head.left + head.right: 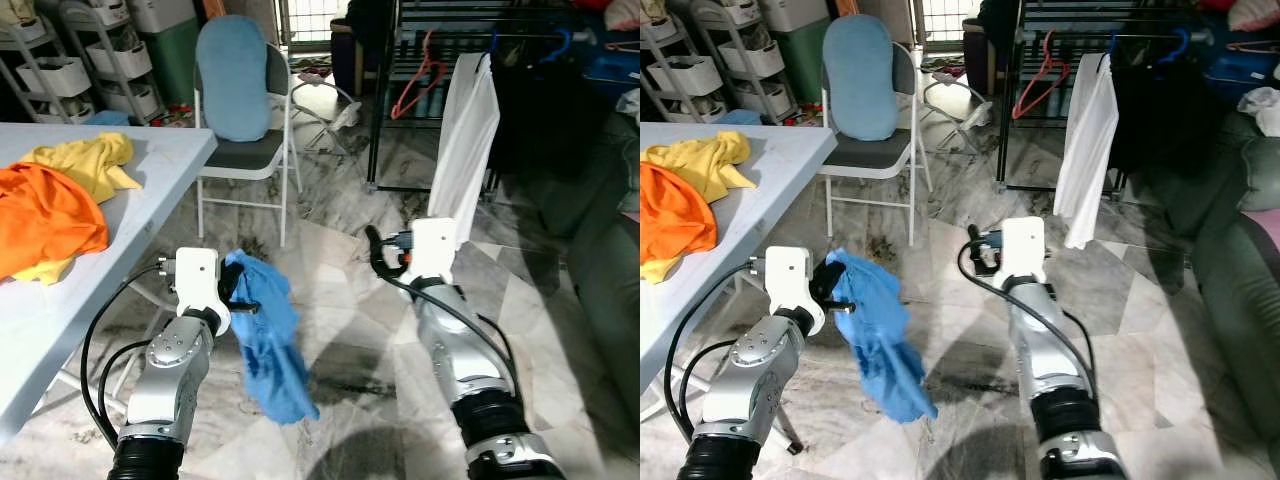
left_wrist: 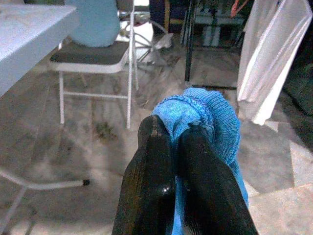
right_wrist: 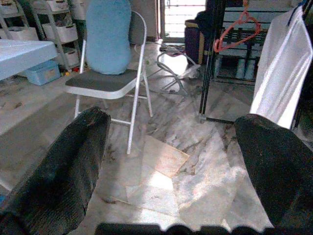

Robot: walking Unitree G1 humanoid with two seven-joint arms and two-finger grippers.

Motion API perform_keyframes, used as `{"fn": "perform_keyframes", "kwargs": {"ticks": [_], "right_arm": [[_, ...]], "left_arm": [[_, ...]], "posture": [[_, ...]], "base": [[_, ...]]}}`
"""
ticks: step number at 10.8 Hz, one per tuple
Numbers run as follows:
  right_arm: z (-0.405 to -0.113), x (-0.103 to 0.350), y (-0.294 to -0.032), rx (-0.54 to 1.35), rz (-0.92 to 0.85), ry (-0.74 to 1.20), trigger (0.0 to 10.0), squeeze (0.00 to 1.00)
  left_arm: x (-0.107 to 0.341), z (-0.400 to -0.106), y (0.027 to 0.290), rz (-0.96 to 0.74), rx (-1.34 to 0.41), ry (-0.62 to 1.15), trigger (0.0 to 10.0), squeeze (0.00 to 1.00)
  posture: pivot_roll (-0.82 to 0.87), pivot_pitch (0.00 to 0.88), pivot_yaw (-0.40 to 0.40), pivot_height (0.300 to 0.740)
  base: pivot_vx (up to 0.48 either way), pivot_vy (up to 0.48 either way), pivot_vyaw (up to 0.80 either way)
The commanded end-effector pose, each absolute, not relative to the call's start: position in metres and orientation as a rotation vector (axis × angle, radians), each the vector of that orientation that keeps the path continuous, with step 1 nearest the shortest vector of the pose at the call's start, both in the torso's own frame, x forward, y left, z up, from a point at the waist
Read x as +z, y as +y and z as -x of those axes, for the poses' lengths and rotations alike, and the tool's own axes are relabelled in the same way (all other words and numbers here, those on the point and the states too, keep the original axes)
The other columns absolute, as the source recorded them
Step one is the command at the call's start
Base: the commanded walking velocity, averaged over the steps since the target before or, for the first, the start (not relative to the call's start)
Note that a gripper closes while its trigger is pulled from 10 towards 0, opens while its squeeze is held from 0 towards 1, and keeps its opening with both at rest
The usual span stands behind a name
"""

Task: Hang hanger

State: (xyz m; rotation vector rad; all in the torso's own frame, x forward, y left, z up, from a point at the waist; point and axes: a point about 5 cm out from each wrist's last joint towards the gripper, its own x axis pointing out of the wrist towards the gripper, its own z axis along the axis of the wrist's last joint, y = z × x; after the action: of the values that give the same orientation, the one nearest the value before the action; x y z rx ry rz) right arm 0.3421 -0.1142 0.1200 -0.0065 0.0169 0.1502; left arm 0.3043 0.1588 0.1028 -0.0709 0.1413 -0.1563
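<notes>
The left pincer (image 1: 243, 296) is pressed together on a blue knitted garment (image 1: 268, 340), which hangs limp from it over the marble floor (image 1: 340, 300) between the two arms; the left wrist view brings out what the head views cannot, the ribbed weave of the cloth bunched between two smooth black fingers (image 2: 151, 181). The right pincer (image 3: 171, 161) is held out in front of the robot with its fingers spread wide and nothing between them, and the right wrist view shows their rough, grainy pads (image 3: 63, 166). Far ahead stands a black metal rack (image 1: 385, 100) on which a thin red hanger (image 1: 418, 75) hangs free, and to its right a white shirt (image 1: 465, 145) drapes from a blue hanger (image 1: 560, 45). On the left, a pale counter (image 1: 120, 210) carries a crumpled orange cloth (image 1: 45, 220) and a yellow cloth (image 1: 90, 165). Beyond it is a white folding chair (image 1: 245, 155) with a grey seat and a soft blue cushion (image 1: 232, 75) leaning on its back.
</notes>
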Motion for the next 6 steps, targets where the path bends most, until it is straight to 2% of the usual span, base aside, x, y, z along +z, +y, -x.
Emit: {"fn": "perform_keyframes", "kwargs": {"ticks": [1,2,3,6], "right_arm": [[-0.342,0.123,-0.111,0.157,0.002,0.009,10.0,0.0],[-0.341,0.124,-0.112,0.15,0.004,0.007,10.0,0.0],[-0.34,0.123,-0.117,0.134,0.014,0.0,10.0,0.0],[-0.329,0.131,-0.158,0.044,0.159,-0.068,10.0,0.0]], "left_arm": [[0.112,-0.305,0.156,0.082,-0.177,0.084,10.0,0.0],[0.113,-0.305,0.153,0.091,-0.183,0.074,10.0,0.0],[0.113,-0.304,0.15,0.098,-0.197,0.068,10.0,0.0],[0.105,-0.288,0.164,0.128,-0.146,0.037,10.0,0.0]], "posture": [[0.01,0.0,0.046,0.74],[0.01,0.0,0.043,0.74],[0.01,0.0,0.038,0.74],[-0.01,0.0,0.034,0.74]], "base": [[0.0,0.0,-0.8],[0.0,0.0,-0.6],[0.274,0.0,-0.6],[0.28,0.0,0.0]]}}
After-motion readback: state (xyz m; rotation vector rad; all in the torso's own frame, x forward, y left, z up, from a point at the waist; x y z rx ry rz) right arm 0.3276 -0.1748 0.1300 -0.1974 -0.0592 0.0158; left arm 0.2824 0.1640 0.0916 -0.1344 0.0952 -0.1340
